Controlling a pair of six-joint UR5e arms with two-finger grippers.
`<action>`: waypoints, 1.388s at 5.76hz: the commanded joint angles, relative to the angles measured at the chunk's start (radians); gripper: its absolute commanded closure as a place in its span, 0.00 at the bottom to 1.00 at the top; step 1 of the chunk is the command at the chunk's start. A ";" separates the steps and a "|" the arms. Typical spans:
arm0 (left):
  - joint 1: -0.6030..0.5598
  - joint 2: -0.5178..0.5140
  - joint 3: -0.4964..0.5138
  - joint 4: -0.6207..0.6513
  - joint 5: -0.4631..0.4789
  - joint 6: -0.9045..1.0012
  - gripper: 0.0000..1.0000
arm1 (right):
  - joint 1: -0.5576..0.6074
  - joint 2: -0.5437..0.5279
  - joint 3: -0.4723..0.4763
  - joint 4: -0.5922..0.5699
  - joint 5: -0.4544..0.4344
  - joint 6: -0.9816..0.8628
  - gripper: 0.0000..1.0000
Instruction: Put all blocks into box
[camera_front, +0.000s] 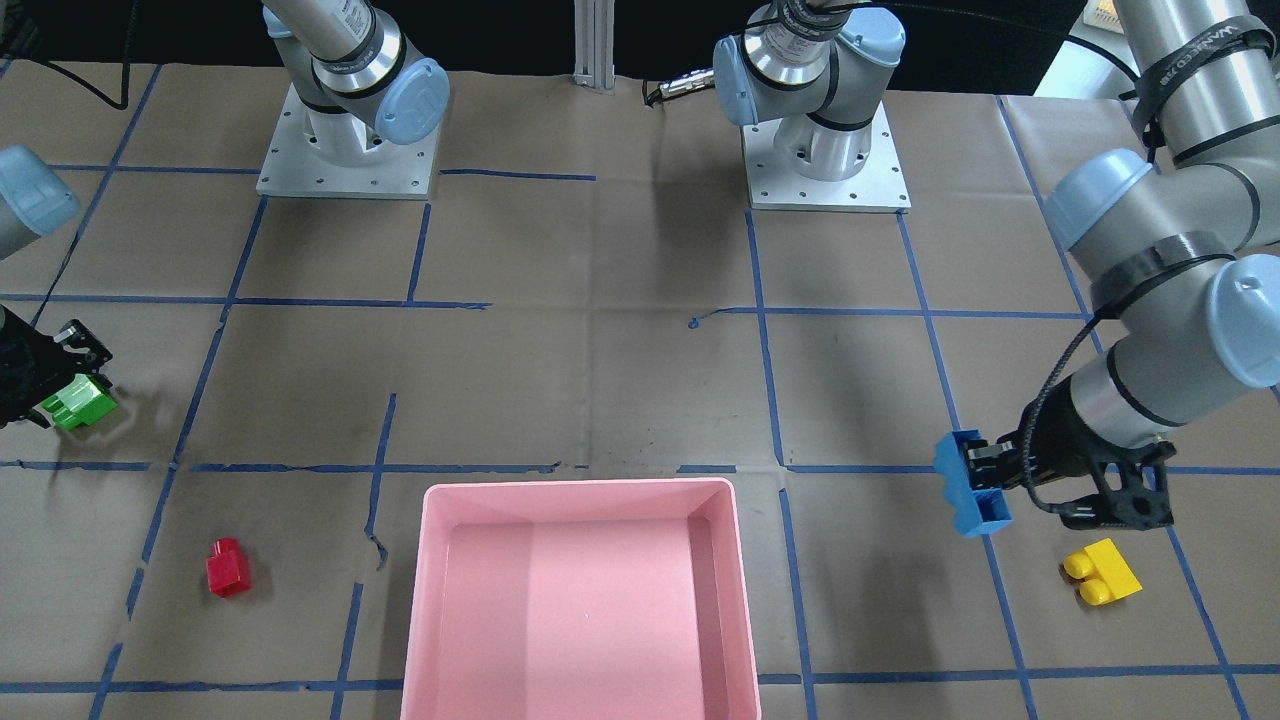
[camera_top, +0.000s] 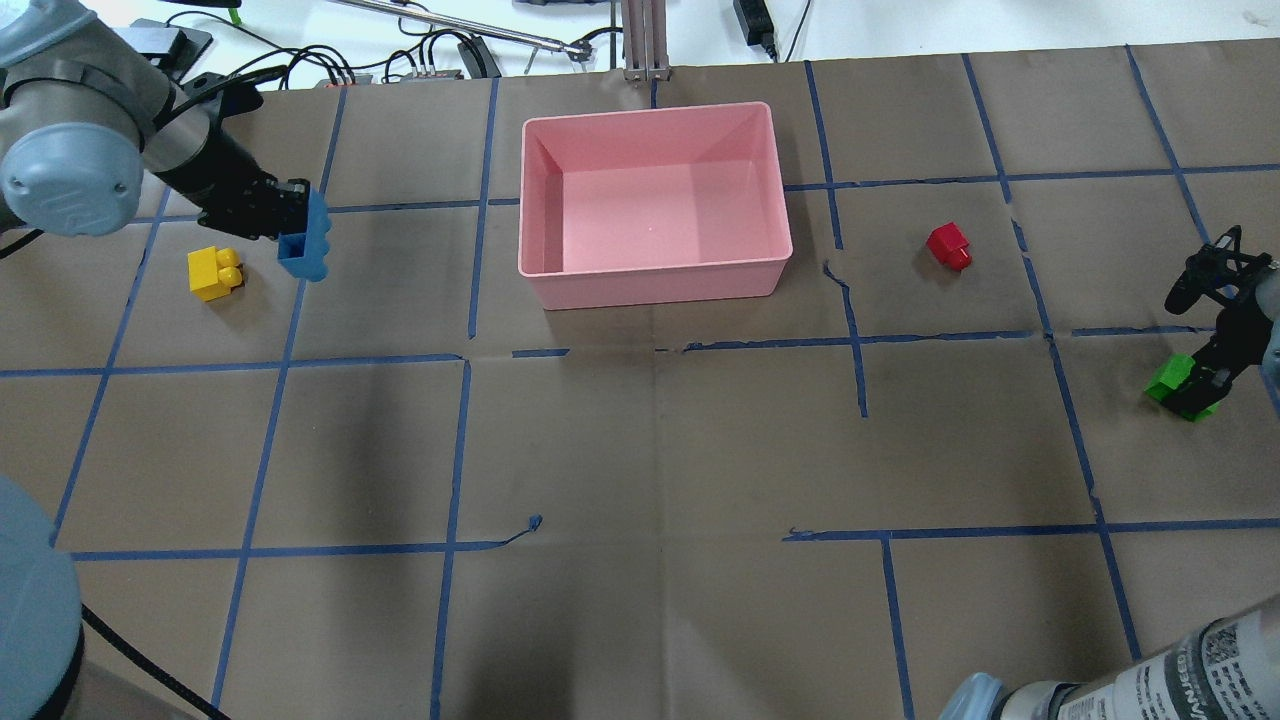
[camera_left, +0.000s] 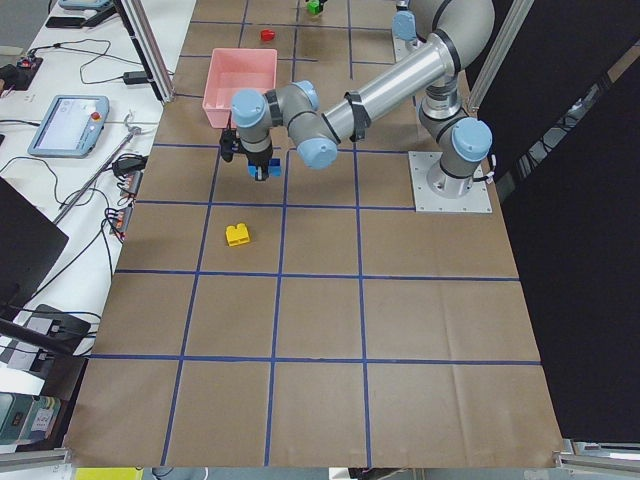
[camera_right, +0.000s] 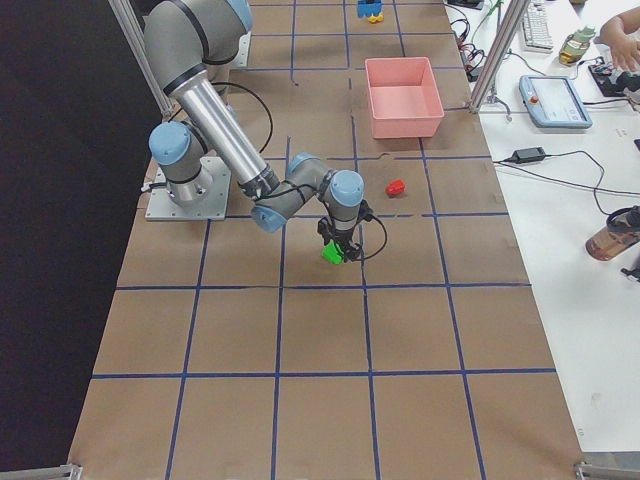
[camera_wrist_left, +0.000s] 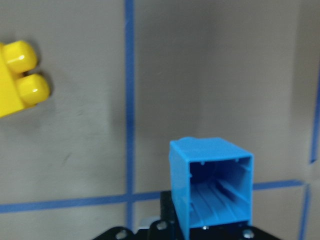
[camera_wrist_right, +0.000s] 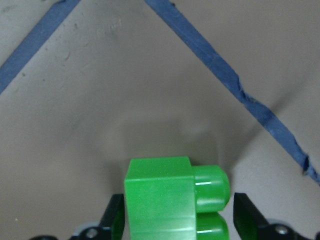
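My left gripper (camera_front: 990, 470) is shut on the blue three-stud block (camera_front: 962, 485) and holds it above the table, left of the pink box (camera_top: 650, 277) in the overhead view. The block's hollow underside faces the left wrist camera (camera_wrist_left: 210, 187). The yellow block (camera_front: 1100, 572) lies on the paper close beside this gripper. My right gripper (camera_top: 1198, 380) is open around the green two-stud block (camera_top: 1176, 388) at the table's right side; its fingers flank the block in the right wrist view (camera_wrist_right: 165, 200). The red block (camera_top: 948, 246) lies on the table between that gripper and the box.
The table is covered in brown paper with a grid of blue tape. Both arm bases (camera_front: 348, 150) stand on the robot's side. Cables and a teach pendant (camera_right: 552, 100) lie past the table's far edge behind the box.
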 joint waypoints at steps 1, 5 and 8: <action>-0.210 -0.078 0.105 0.146 -0.045 -0.213 1.00 | 0.000 -0.005 -0.001 0.000 -0.005 0.002 0.57; -0.334 -0.187 0.186 0.170 -0.038 -0.353 0.01 | 0.034 -0.109 -0.137 0.132 0.076 0.252 0.73; -0.227 -0.131 0.168 0.161 0.081 -0.185 0.00 | 0.254 -0.139 -0.405 0.441 0.084 0.674 0.75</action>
